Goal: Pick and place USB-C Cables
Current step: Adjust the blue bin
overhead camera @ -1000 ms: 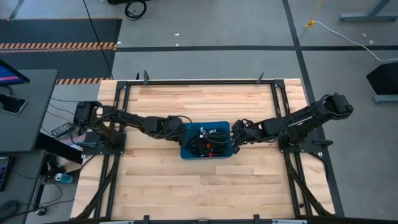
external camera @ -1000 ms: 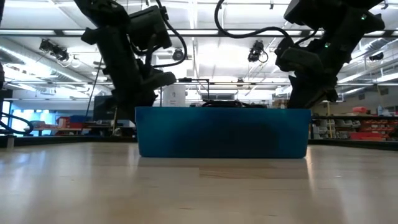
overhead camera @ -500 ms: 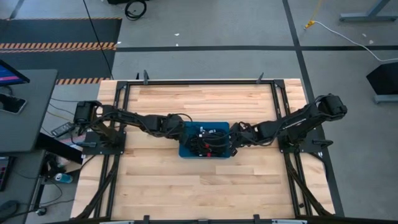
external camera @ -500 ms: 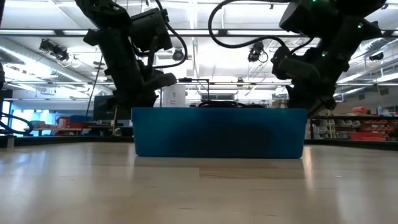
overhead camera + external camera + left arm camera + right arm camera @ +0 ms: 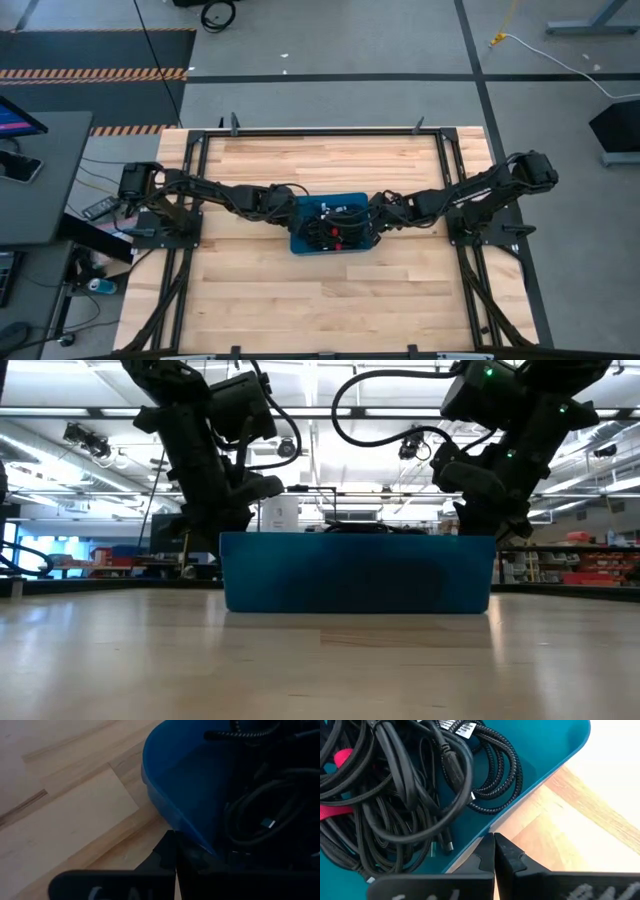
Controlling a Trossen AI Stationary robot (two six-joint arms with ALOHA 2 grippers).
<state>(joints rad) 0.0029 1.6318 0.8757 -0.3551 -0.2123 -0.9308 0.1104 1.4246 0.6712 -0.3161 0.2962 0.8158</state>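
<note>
Right gripper (image 5: 494, 840): fingers pressed together, empty, at your tray's right rim.
Left gripper (image 5: 175, 837): also pressed together, empty, at the left rim.
Cables (image 5: 405, 785): all heaped inside the blue tray (image 5: 300, 243).
Progress: you've nothing on the table; every pick remains.

both arms are black, made of slim jointed segments, and each one stands on a black base bolted to a dark metal frame at the table side. loose black cables run along the segments and make loops above the wrists. on the right arm some small green lights are shining near the wrist. the left gripper (image 5: 174, 851) has two flat matte black fingers that end in narrow tips, with pale marks on the body behind them. the right gripper (image 5: 494, 851) looks the same, with similar pale marks.
</note>
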